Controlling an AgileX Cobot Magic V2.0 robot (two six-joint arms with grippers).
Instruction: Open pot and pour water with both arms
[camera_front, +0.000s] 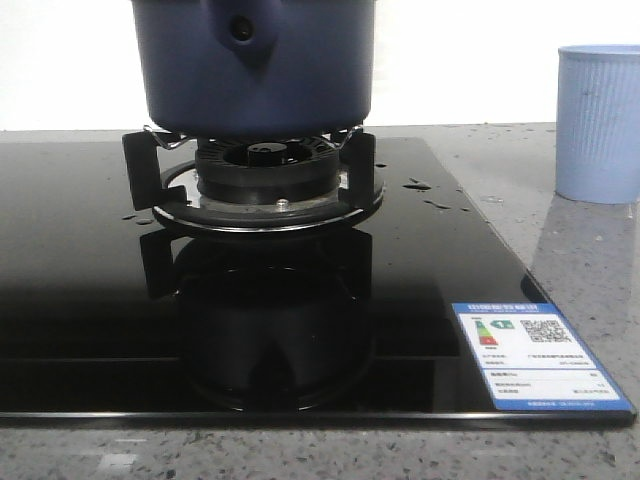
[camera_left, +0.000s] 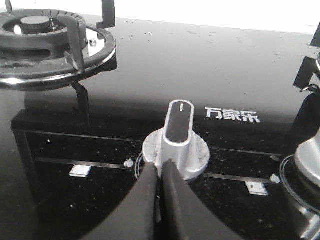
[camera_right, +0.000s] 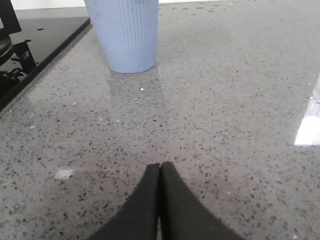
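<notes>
The dark navy-blue pot (camera_front: 255, 60) stands on the gas burner (camera_front: 260, 175) of a black glass hob; its top is cut off by the frame, so no lid shows. Its handle bracket with a round hole (camera_front: 243, 30) faces the camera. Small water droplets (camera_front: 420, 187) lie on the glass right of the burner. My left gripper (camera_left: 160, 165) is shut and empty, just in front of a silver hob knob (camera_left: 177, 137). My right gripper (camera_right: 160, 166) is shut and empty over the grey stone counter, apart from a pale blue ribbed cup (camera_right: 125, 32). Neither gripper shows in the front view.
The pale blue ribbed cup (camera_front: 600, 125) stands on the speckled counter (camera_right: 225, 100) right of the hob. A second, bare burner (camera_left: 45, 42) shows in the left wrist view. An energy label (camera_front: 540, 355) sits at the hob's front right corner.
</notes>
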